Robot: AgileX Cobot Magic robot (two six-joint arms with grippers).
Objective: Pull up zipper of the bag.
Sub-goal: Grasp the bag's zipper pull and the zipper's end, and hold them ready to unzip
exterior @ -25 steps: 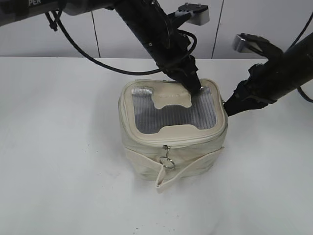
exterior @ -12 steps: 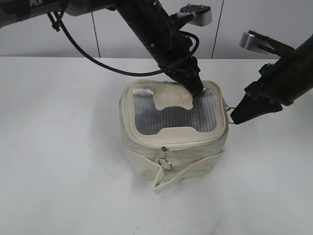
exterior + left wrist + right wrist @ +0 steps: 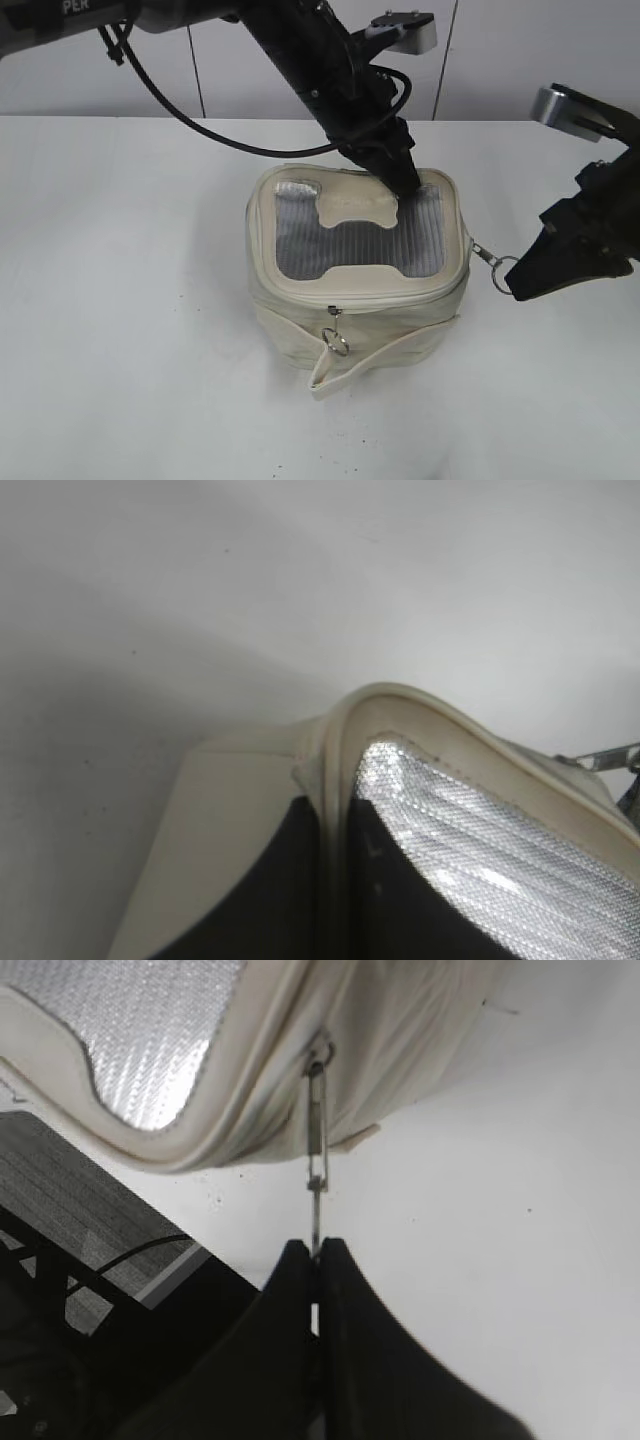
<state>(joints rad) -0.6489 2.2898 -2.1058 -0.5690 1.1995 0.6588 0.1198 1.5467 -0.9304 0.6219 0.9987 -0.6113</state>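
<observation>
The cream-white bag (image 3: 350,330) stands mid-table, its grey ribbed window (image 3: 350,245) facing up. The zipper (image 3: 360,292) runs round the lid rim. My left gripper (image 3: 405,187) presses on the back of the lid and is shut on the lid rim (image 3: 400,695); its dark fingers (image 3: 260,900) sit either side of the rim. My right gripper (image 3: 512,287) is off the bag's right side, shut on a silver ring pull (image 3: 495,262), which is stretched taut from the bag's corner (image 3: 316,1160). A second ring pull (image 3: 337,340) hangs at the front.
The bag's flat strap band (image 3: 370,360) hangs loose across its front. The white table (image 3: 120,300) spreads all round the bag. A grey panelled wall (image 3: 500,60) stands behind it. Black cables (image 3: 180,110) trail from the left arm over the table's back.
My right gripper has moved right and toward the front, drawing the ring pull out from the bag's right corner. The bag has shifted slightly. The left gripper stays on the lid.
</observation>
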